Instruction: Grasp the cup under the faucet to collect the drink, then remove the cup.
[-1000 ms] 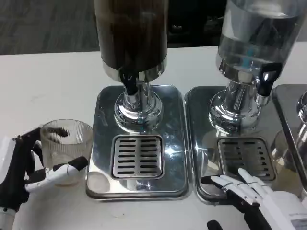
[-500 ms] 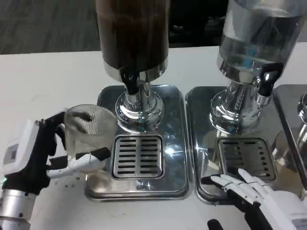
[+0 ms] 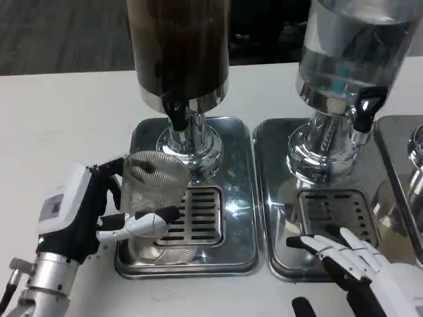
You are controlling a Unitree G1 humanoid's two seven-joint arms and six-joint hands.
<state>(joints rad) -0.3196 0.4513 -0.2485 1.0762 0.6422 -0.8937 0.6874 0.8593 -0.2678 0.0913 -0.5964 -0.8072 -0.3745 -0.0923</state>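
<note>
We note the left hand's fingers [image 3: 149, 223] wrapped around the cup [image 3: 153, 191], a white and black finger crossing the glass's lower front and dark fingers behind its left side; the left hand [image 3: 86, 214] holds the cup firmly, white back turned outward to the left, silver forearm [image 3: 39, 284] running down to the table's near left corner; the cup is clear ribbed glass, upright or nearly so, and we cannot tell whether its base touches the metal or hangs just above it; it sits over the left part of the left drip tray [image 3: 188, 198], overlapping the left edge of the slotted grate [image 3: 198, 214], just left of and in front of the black faucet [image 3: 177, 115], not squarely beneath it; the faucet belongs to the dark dispenser [image 3: 178, 49], whose chrome pedestal stands at the tray's back; the cup looks empty, though reflections make this uncertain; on the other side, the right hand's fingers [image 3: 330, 249] lie spread and fairly straight, holding nothing, their tips hovering over the near edge of the second drip tray [image 3: 277, 198] by its own grate [image 3: 334, 211]; the right hand [image 3: 357, 267] hovers low at the table's near right corner; above that tray stands the clear dispenser [image 3: 353, 46] with its own black tap [image 3: 367, 109]; both trays rest side by side on the white table [image 3: 59, 119].
</note>
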